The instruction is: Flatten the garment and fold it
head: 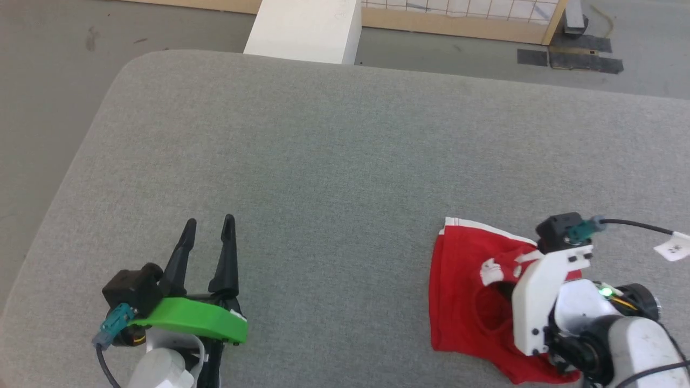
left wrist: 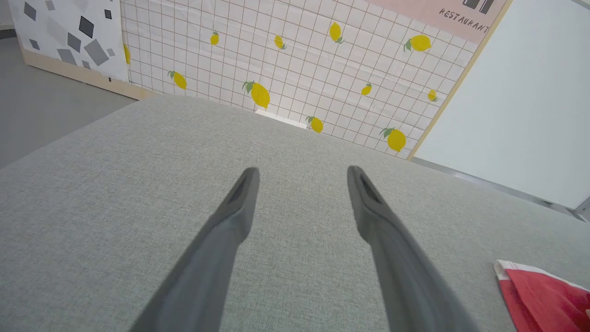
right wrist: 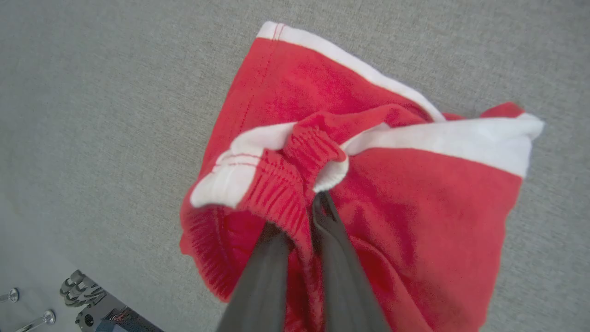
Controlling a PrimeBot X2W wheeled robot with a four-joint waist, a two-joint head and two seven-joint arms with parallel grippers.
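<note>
**Item 1. Left gripper** (head: 209,220). It sits at the near-left of the table in the head view. Its two long dark fingers point away from the robot and are spread wide, with nothing between them. A green bracket (head: 194,319) sits at the wrist. In the left wrist view the fingers (left wrist: 230,216) reach out well above the grey cloth, not touching it.

**Item 2. Right gripper** (right wrist: 304,212). It is at the near-right, bent down over the garment. The fingers are drawn close together and pinch a bunched fold of ribbed red waistband with white edging. In the head view a white mounting plate (head: 539,291) covers most of the fingers.

**Item 3. Garment** (head: 458,291). It is bright red soft fabric with white trim. It lies crumpled, not flat, on the near-right part of the table, well apart from the left gripper and to its right. A white-trimmed corner points toward the far left in the head view. The right wrist view shows a broad white band across the upper fold. One corner shows at the lower right of the left wrist view.

**Item 4. Table** (head: 323,161). It has a grey woven covering and a rounded far-left corner.

**Item 5. Beyond the table.** A white block (head: 307,27) stands at the far edge. Past it are the grey floor (head: 48,81) and dark mats (head: 585,59) at the far right. Farthest off is a gridded panel (left wrist: 286,60) printed with yellow lemons, set in a pale wooden frame.
</note>
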